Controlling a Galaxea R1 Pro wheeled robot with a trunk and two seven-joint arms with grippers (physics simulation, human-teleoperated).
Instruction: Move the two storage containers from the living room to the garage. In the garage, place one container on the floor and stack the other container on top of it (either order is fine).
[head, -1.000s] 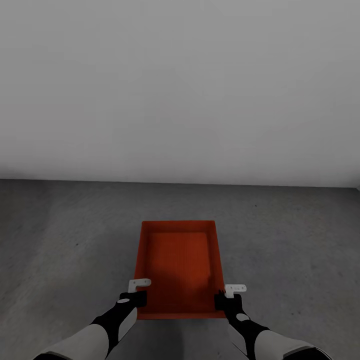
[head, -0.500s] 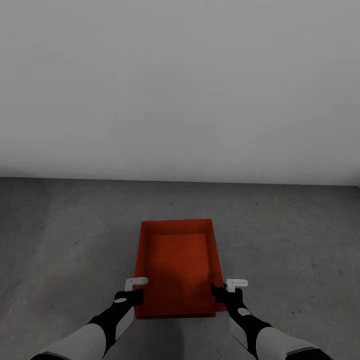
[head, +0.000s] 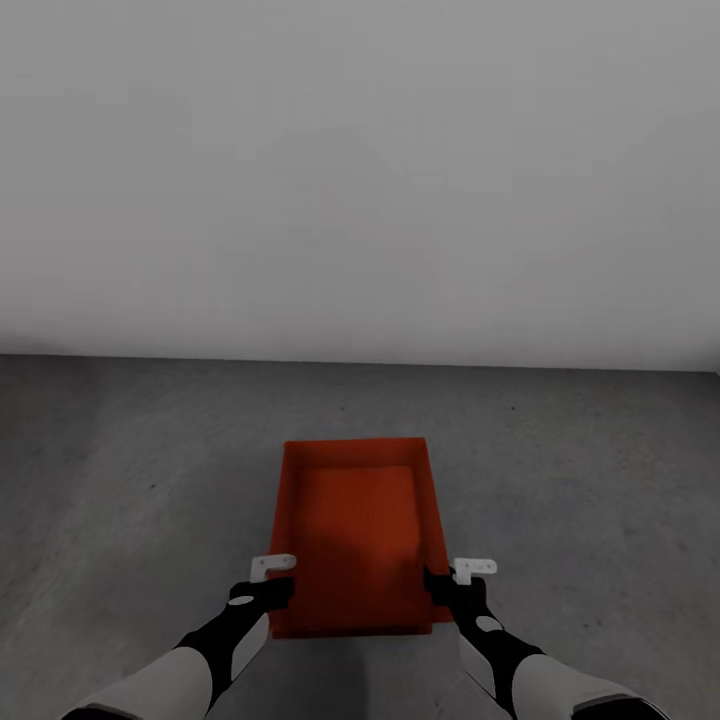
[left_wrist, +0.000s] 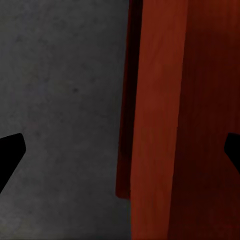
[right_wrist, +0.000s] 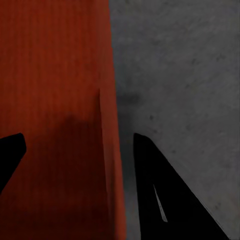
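Both arms reach forward, left pincer (head: 268, 592) and right pincer (head: 447, 590) level.

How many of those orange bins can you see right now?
2. The storage containers sit low over the grey floor between the left gripper and right gripper. One shows underneath the other.

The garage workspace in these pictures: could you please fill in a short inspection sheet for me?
Surface: dark grey concrete floor, rough and matte.
Job's things: two red-orange rectangular open-top storage containers, one on top of the other, open side up, held between both arms; whether the lower one touches the floor cannot be told.
Clutter: nothing seen.
Grippers: left gripper straddles the upper container's left wall, fingers wide apart; right gripper straddles the right wall, with one finger inside and one outside.
Cables: nothing seen.
Surroundings: plain white wall ahead.
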